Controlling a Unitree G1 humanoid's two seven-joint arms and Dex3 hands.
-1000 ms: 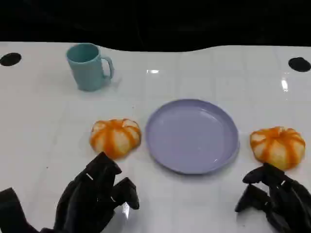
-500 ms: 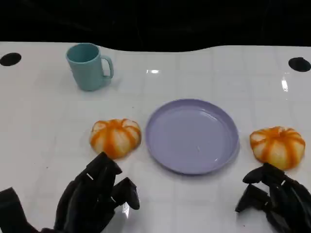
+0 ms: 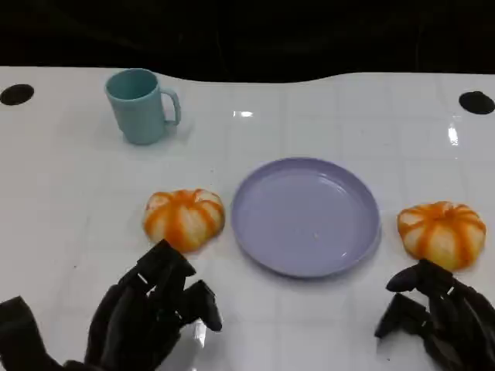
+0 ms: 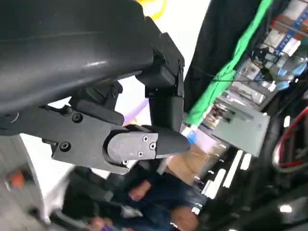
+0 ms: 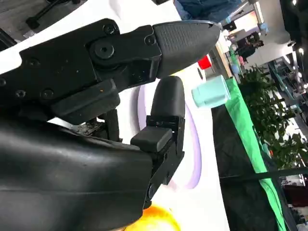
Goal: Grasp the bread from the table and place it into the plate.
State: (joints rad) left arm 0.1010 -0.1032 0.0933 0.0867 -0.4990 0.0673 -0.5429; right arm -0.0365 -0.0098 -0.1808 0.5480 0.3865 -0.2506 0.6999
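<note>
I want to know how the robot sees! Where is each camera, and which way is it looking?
Head view: sits up high, looking down at the white table, plate, two breads and cup; left hand and right hand show low in the picture.
Left wrist view: sits behind the left hand, looking past its fingers towards a person beside the table.
Right wrist view: sits behind the right hand, looking across the plate to the cup.
Head and right wrist views share plate and cup.

Bare table [image 3: 309,116] around plate [image 3: 255,232]; bread [image 3: 184,219] beside rim; cup [image 3: 140,106] well apart.
</note>
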